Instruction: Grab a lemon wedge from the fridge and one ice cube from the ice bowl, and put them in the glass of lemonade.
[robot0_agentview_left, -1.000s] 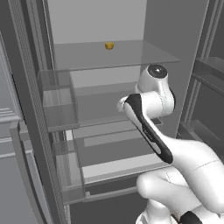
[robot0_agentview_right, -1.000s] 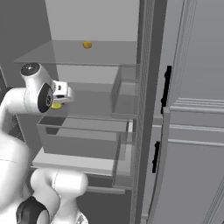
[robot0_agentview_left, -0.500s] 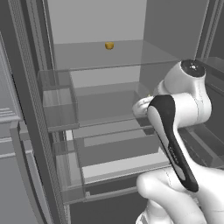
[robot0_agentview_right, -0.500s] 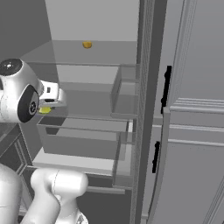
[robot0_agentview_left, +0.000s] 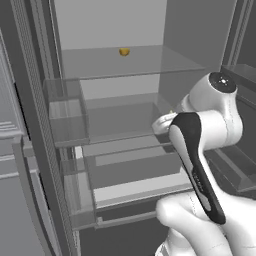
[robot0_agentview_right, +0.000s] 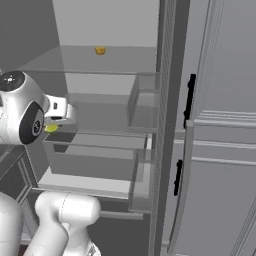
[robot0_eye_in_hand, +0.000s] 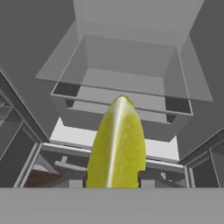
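Hand view: lemon wedge, yellow-green, upright between the gripper tips, which are closed on it, in front of the fridge interior, above a glass drawer. Right base view: same wedge a yellow sliver at the wrist, just outside the fridge's middle glass shelf. Small yellow-orange chunk lies on the upper shelf, well above the gripper.

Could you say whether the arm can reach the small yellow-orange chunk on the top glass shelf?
Probably yes: nothing stands before the yellow-orange chunk, though the jaws are shut on a yellow-green wedge.
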